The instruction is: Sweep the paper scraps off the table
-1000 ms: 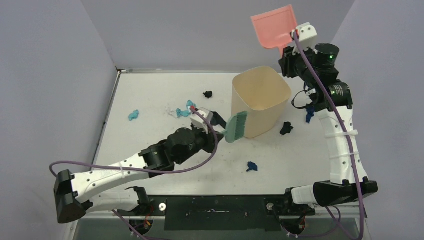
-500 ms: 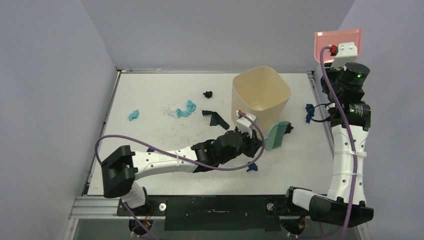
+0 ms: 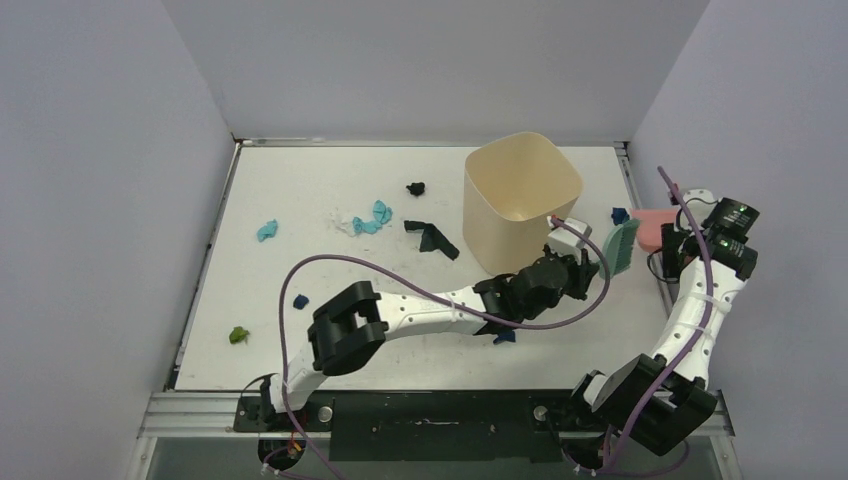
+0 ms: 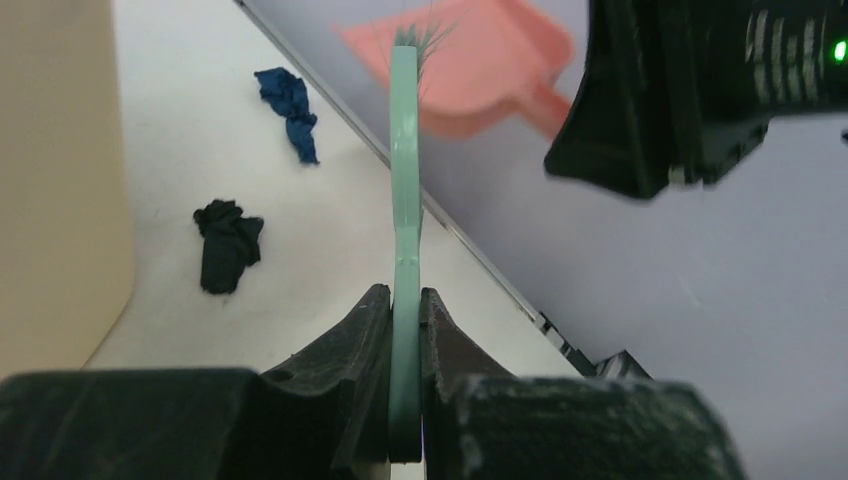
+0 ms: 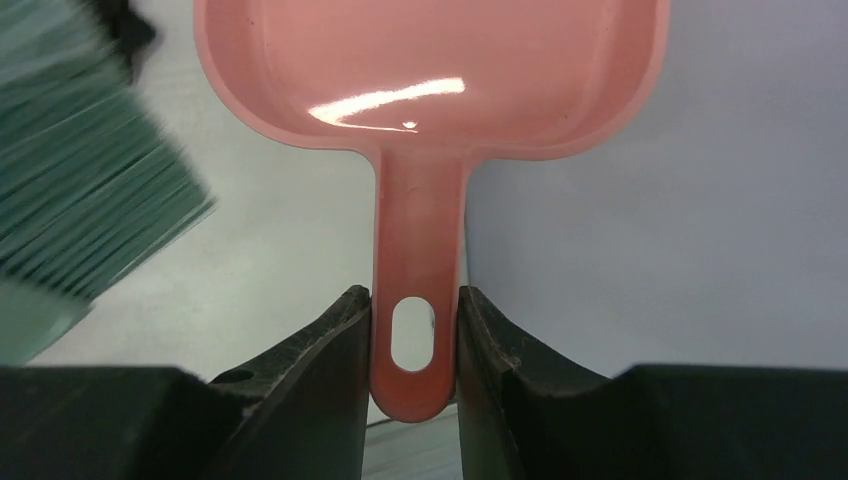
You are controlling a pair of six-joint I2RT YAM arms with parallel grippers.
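Observation:
My left gripper (image 3: 578, 268) reaches across to the table's (image 3: 300, 180) right side, shut on the green brush's (image 3: 621, 247) handle (image 4: 405, 210). My right gripper (image 3: 688, 238) is shut on the pink dustpan's (image 3: 654, 228) handle (image 5: 416, 270), with the pan low at the right edge, just beyond the bristles (image 5: 80, 190). A dark blue scrap (image 4: 290, 100) lies just behind the brush and a black scrap (image 4: 227, 245) to its left. Other paper scraps lie apart: teal (image 3: 266, 231), a teal and white cluster (image 3: 368, 222), black (image 3: 416, 188), dark blue (image 3: 301, 300) and blue (image 3: 504, 337).
A beige bin (image 3: 522, 200) stands upright at the back right, close beside my left wrist, its wall (image 4: 50, 180) filling the left of that view. A flat black piece (image 3: 432, 237) lies left of the bin. A small green bit (image 3: 239, 335) sits near the left rail.
My left arm has swung the brush from in front of the bin to the table's right side. The right arm has brought the dustpan down from high in the air to the table's right edge.

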